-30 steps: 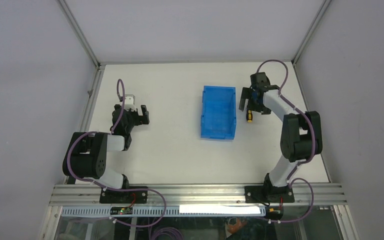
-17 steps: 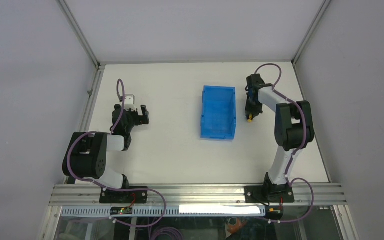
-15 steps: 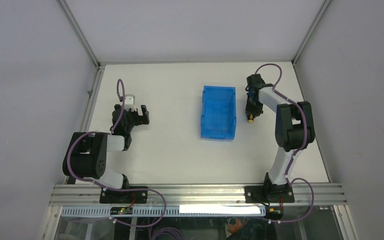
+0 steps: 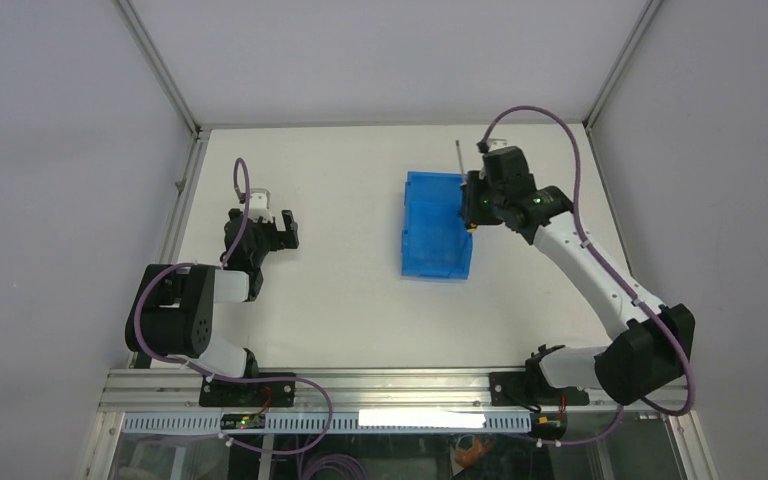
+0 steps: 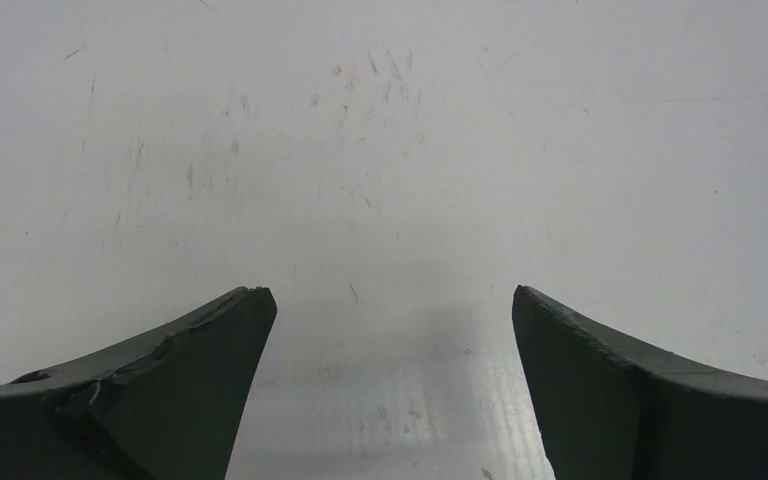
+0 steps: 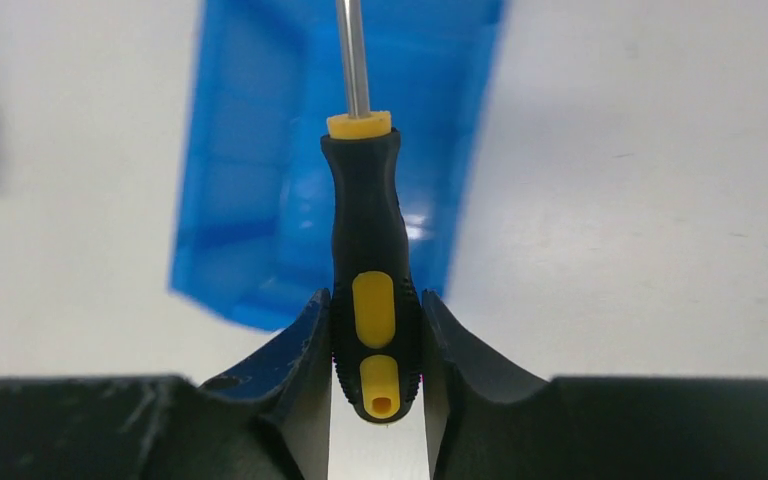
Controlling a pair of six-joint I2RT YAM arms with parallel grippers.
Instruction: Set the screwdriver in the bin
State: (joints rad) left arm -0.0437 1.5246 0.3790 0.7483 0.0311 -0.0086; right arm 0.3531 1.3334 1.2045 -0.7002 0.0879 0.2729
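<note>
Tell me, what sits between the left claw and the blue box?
Nothing but bare table between left claw and box, in the overhead view.

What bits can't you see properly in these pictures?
1. Screwdriver tip: in the right wrist view, the shaft runs off the top edge.
2. Screwdriver handle: in the top view, mostly hidden under the right tool.
3. Bin: in the right wrist view, it is blurred and its far end is cut off by the top edge.
4. Left tool: the left wrist view shows only its fingers and the table.
</note>
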